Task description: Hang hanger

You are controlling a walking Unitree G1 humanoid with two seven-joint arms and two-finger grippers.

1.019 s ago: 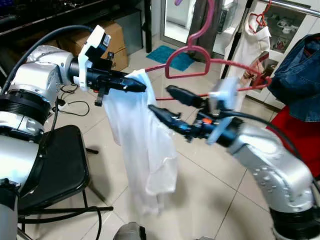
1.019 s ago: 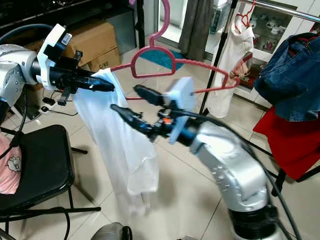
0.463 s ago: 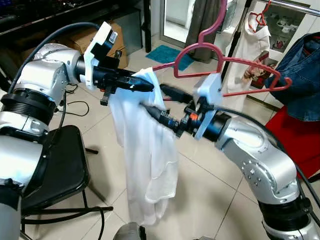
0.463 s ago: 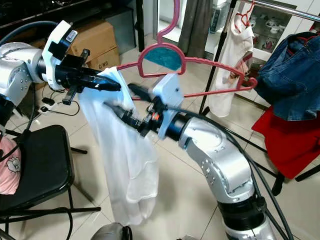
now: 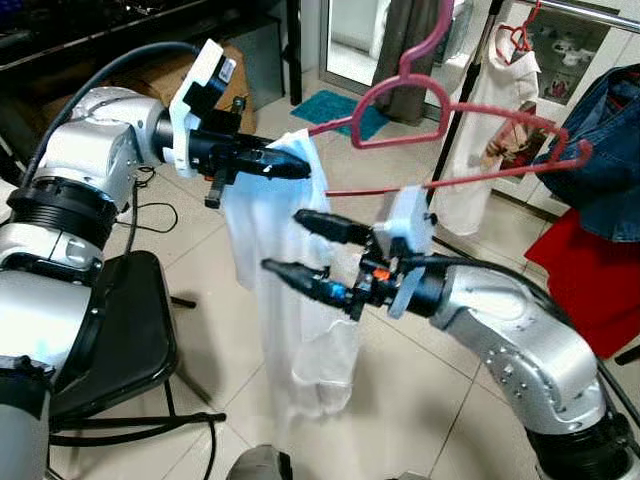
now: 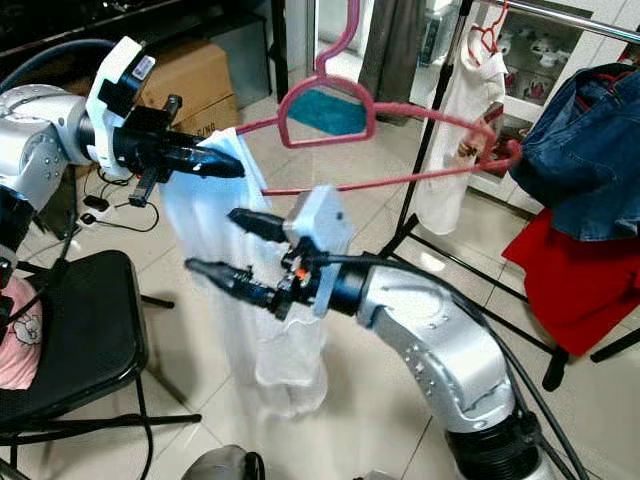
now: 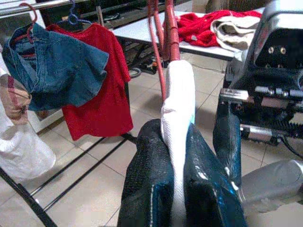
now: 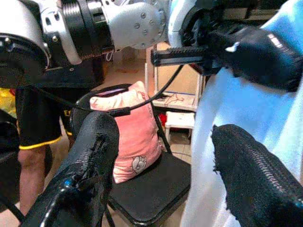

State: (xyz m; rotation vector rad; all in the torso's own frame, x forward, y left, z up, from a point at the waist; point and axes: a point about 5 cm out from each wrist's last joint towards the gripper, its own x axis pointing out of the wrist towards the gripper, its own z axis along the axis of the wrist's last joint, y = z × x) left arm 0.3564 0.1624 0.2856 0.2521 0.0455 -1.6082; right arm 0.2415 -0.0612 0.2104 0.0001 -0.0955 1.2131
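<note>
**Right tool lowered in front of the garment, hanger held up by left**

Right tool (image 5: pixel 305 245) has moved down and further left across the front of the white garment (image 5: pixel 290 300) since half a second ago: then its fingers were in against the cloth just under the left tool, now they sit lower and in front of it, spread wide with nothing between them. Right wrist view confirms: two fingers (image 8: pixel 85 156) well apart, garment beside one of them, a black chair (image 8: pixel 151 189) with a pink cushion (image 8: pixel 135 142) beyond.

Left tool (image 5: pixel 285 165) hasn't shifted much. It's clamped on the garment's shoulder where the cloth wraps over the end of the pink hanger (image 5: pixel 440 125). Left wrist view shows white fabric (image 7: pixel 177 123) pinched between the two fingers, hanger wire running on out of it. So one arm carries both hanger and garment by that end; the hook stands up near the top of the frame, the far end reaches toward the clothes rail (image 5: pixel 590 12) on the right.

My read: garment is only on one shoulder, rest hangs straight down. Right tool is probably open to re-grab and pull the other side over. Hook is not on the rail yet; a denim jacket (image 5: pixel 600 130) and a red shirt (image 5: pixel 590 270) already hang there.
</note>
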